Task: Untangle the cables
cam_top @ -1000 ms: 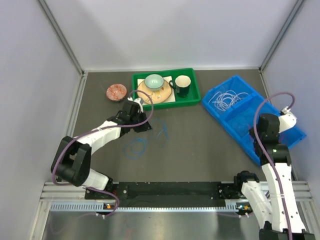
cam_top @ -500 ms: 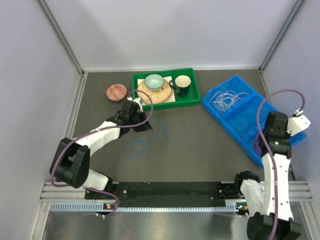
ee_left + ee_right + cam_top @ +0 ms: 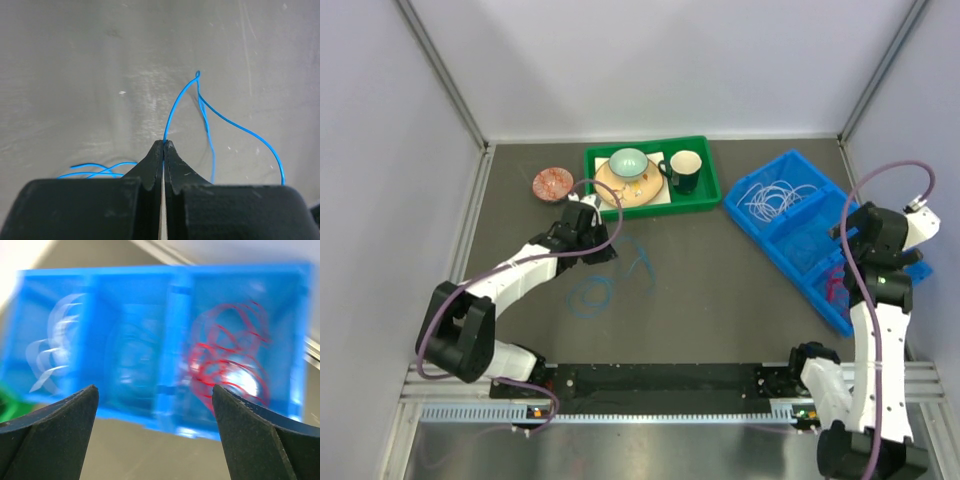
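A blue cable (image 3: 595, 291) lies in loose loops on the dark table, and one strand (image 3: 175, 107) rises to my left gripper (image 3: 164, 143). That gripper (image 3: 609, 252) is shut on the strand, just below the green tray. The white cable (image 3: 772, 196) lies coiled in the far compartment of the blue bin (image 3: 790, 262). The red cable (image 3: 838, 288) lies in the bin's near compartment. My right gripper (image 3: 857, 233) hangs above the bin's right side, open and holding nothing. Its blurred wrist view shows the red cable (image 3: 225, 357) and the white cable (image 3: 55, 342) beyond the right gripper (image 3: 155, 390).
A green tray (image 3: 708, 198) at the back holds a plate, a pale bowl (image 3: 628, 161) and a dark mug (image 3: 684, 168). A small reddish dish (image 3: 553, 183) sits left of it. Grey walls close in both sides and the back.
My right gripper has opened and moved up and to the right, off the bin's near compartment, where the red cable now shows. The left gripper stays shut on the blue cable and has shifted slightly left.
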You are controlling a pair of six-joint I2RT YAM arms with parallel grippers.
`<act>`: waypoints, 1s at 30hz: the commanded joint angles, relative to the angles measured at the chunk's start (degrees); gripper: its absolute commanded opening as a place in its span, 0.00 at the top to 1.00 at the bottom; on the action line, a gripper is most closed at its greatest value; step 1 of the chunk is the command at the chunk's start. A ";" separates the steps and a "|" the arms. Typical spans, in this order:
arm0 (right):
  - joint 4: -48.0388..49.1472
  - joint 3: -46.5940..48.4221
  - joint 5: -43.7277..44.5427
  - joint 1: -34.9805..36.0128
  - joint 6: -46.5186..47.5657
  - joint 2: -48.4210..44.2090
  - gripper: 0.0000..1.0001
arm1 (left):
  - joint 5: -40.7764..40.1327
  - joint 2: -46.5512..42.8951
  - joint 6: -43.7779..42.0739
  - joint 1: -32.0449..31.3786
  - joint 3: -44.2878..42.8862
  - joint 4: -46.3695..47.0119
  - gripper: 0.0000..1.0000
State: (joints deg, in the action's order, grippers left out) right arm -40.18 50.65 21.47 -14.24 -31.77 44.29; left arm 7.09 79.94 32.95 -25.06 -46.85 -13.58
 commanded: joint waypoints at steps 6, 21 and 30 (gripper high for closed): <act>1.07 6.74 1.28 21.76 -0.13 2.02 0.06 | -8.23 -5.75 1.24 0.01 -0.08 -6.97 0.43; 18.91 12.35 -10.48 60.10 6.27 32.41 0.04 | -32.05 -24.05 14.51 2.46 -0.41 -26.66 0.06; 28.66 17.98 -16.72 72.07 10.59 48.95 0.03 | -21.76 -12.46 13.10 15.29 -14.46 -27.53 0.05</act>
State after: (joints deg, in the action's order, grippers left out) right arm -19.16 64.27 8.38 55.09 -23.29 90.87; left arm -18.35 62.08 45.95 -13.85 -52.14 -38.63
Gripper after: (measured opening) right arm 0.970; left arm 0.943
